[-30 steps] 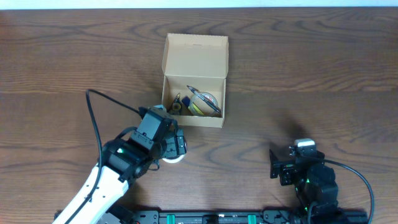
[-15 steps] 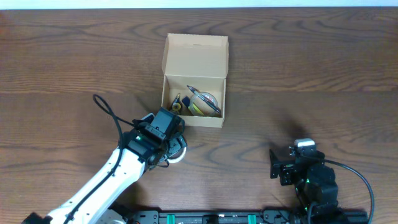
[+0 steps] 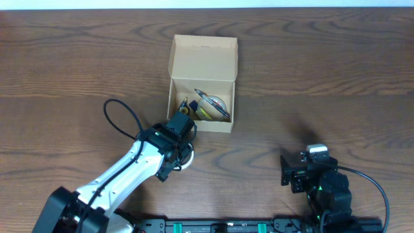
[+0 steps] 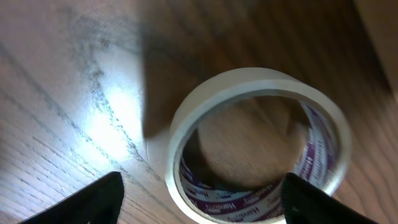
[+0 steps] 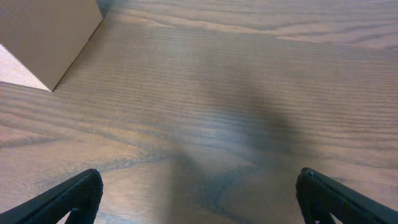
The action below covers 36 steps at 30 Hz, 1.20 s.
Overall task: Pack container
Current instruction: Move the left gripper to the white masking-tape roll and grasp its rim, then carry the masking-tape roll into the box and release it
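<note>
- At the left claw (image 4: 206,198): lowered over the last second, down over the tape roll (image 4: 242,81) just short of the box; spread wide either side of the roll, no squeeze to be seen yet.
- At the right claw (image 5: 202,202): no change in that second; parked nearest the base, spread fully, holding nothing, only bare tabletop (image 5: 249,93) beneath.
- On the tape roll: flat on the tabletop, just beside the box's near-left corner, apart from it. Probably light, rigid and smooth-sided; best pinched across the outer wall, level, to avoid a squirt out sideways.
- On the container (image 3: 200,125): beyond the roll, mid-tabletop, upright, flap lid (image 3: 204,58) thrown back on the far side, already holding a few small items, too small to name.
- Likely handling: thin cardboard, so light and prone to sliding under any push; walls stiff along an edge, yet soft to a pinch at mid-panel.
- Best hold, by judgement: free far edge of the flap for closing; for moving or steadying, across the two short side walls near the corners, gently.
- Room left inside at the far side for one more roll, if lowered straight down.
</note>
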Each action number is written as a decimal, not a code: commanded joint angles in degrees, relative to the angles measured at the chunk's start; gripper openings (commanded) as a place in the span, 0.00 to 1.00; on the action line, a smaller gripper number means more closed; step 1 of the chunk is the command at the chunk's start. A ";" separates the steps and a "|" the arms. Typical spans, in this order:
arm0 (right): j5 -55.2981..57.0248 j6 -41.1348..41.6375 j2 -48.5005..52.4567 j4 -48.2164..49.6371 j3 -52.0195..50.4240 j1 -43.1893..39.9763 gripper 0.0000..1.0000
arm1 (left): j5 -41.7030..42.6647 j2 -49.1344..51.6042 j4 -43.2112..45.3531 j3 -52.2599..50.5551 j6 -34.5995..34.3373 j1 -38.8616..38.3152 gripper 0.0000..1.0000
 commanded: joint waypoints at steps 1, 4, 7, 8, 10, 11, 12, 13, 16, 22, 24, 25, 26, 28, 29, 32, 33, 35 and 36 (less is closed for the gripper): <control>0.00 -0.61 -0.35 -0.07 -0.11 -0.57 0.99 | 0.11 1.60 -0.15 -0.24 -2.19 -0.20 0.71; 0.00 -0.61 -0.35 -0.07 -0.11 -0.57 0.99 | 0.79 3.37 -0.13 -0.24 -2.60 -0.20 0.69; 0.00 -0.61 -0.35 -0.07 -0.11 -0.57 0.99 | 1.49 4.70 -0.13 -0.24 -2.60 -0.20 0.66; -0.02 -0.61 -0.35 -0.07 -0.11 -0.57 0.99 | 1.53 5.05 -0.11 -0.24 -2.60 -0.20 0.63; 0.00 -0.61 -0.35 -0.07 -0.11 -0.57 0.99 | 1.88 5.55 -0.11 -0.24 -2.58 -0.20 0.59; 0.00 -0.61 -0.35 -0.07 -0.11 -0.57 0.99 | 1.88 5.84 -0.11 -0.24 -2.58 -0.20 0.57; 0.00 -0.61 -0.35 -0.07 -0.11 -0.57 0.99 | 1.90 6.10 -0.09 -0.24 -2.60 -0.20 0.54; 0.00 -0.61 -0.35 -0.07 -0.11 -0.57 0.99 | 1.90 6.38 -0.02 -0.24 -2.60 -0.20 0.52; 0.00 -0.61 -0.35 -0.07 -0.11 -0.57 0.99 | 2.01 7.32 0.55 -0.24 -2.58 -0.20 0.40; 0.00 -0.61 -0.35 -0.07 -0.11 -0.57 0.99 | 2.38 7.72 3.17 -0.22 -2.54 -0.20 0.06; 0.00 -0.61 -0.35 -0.07 -0.11 -0.57 0.99 | 2.99 6.47 2.82 -0.22 -2.54 -0.20 0.06; 0.00 -0.61 -0.35 -0.07 -0.11 -0.57 0.99 | 3.28 5.31 2.25 -0.22 -2.47 -0.20 0.06; -0.02 -0.61 -0.35 -0.07 -0.11 -0.57 0.99 | 3.41 2.75 0.79 -0.22 -2.32 -0.20 0.06; 0.00 -0.61 -0.35 -0.07 -0.11 -0.57 0.99 | 3.41 -2.32 -2.45 -0.22 -2.29 -0.20 0.06; 0.00 -0.61 -0.35 -0.07 -0.11 -0.57 0.99 | 3.41 -4.87 -4.11 -0.22 -2.29 -0.20 0.05; 0.00 -0.61 -0.35 -0.07 -0.11 -0.57 0.99 | 3.41 -13.38 -8.81 -0.20 -2.29 -0.20 0.06; 0.00 -0.61 -0.35 -0.07 -0.11 -0.57 0.99 | 3.41 -15.50 -9.81 -0.07 -2.27 -0.20 0.06; 0.00 -0.61 -0.35 -0.07 -0.11 -0.57 0.99 | 3.04 -18.27 -11.34 0.70 -1.66 -0.20 0.05; 0.00 -0.61 -0.35 -0.07 -0.11 -0.57 0.99 | 2.62 -18.88 -12.02 1.38 -0.81 -0.20 0.05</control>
